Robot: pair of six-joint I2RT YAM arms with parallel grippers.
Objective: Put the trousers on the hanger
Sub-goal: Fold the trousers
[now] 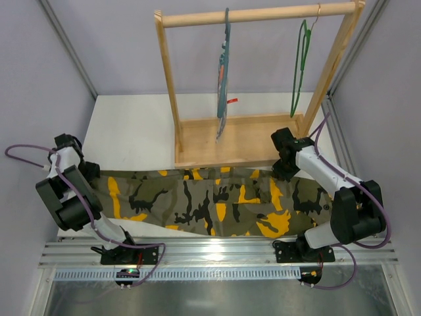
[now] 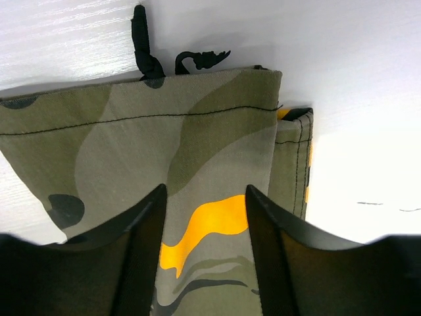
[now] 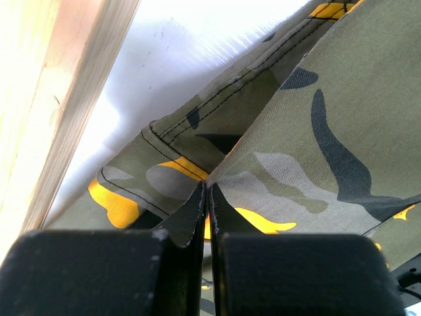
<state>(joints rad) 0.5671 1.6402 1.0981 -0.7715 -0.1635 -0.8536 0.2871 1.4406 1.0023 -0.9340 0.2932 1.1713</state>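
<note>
The camouflage trousers lie spread flat across the white table in front of the rack. The green wire hanger hangs empty from the right end of the rack's top rail. My left gripper is at the trousers' left end. In the left wrist view it is open, with its fingers just above the cloth near a hem and a black tie. My right gripper is at the trousers' back edge, right of their middle. In the right wrist view it is shut on a raised fold of the trousers.
A wooden rack stands at the back of the table; its base lies close behind the trousers. A blue-grey hanger with a striped cloth hangs at the middle of the rail. The rack's base edge is right beside my right gripper.
</note>
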